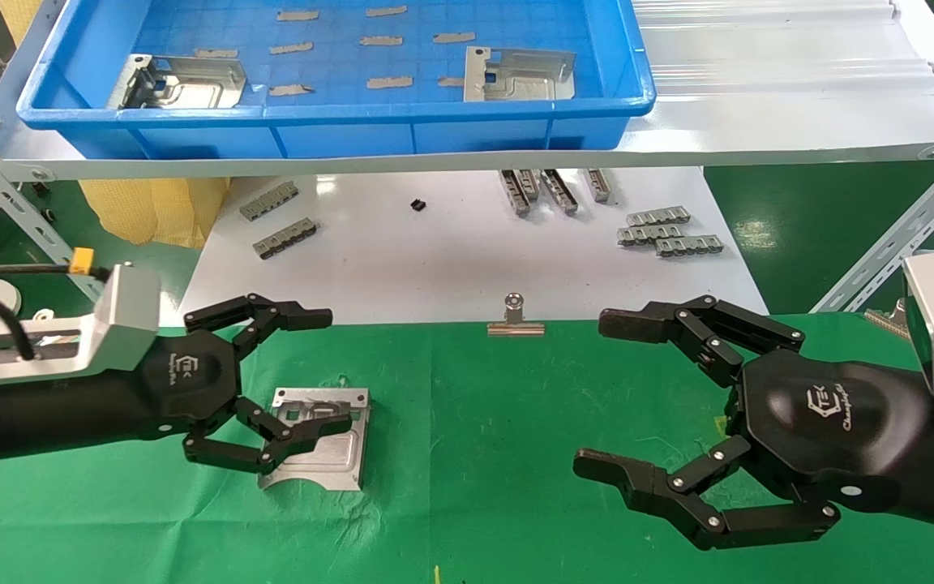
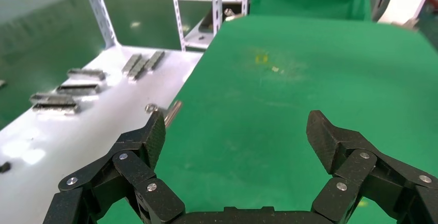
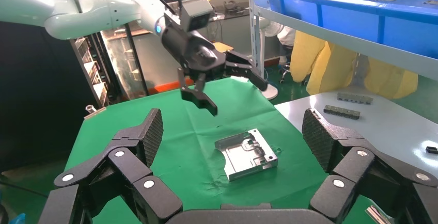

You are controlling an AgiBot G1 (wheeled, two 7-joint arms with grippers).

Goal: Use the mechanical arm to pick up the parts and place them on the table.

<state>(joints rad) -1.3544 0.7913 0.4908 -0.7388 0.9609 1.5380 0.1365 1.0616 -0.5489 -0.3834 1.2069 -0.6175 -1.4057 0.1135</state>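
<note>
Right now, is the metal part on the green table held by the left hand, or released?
Released. The part lies flat on the green table, and the left hand hovers open above it, fingers spread and not touching.

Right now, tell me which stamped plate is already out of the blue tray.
The plate on the green cloth beneath the open left hand; the other two plates lie in the blue tray.

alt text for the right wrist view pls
A silvery stamped sheet-metal plate lies flat on the wrinkled green cloth table, with the open black-fingered left gripper above it, not touching. The right gripper's open black fingers frame the foreground.
</note>
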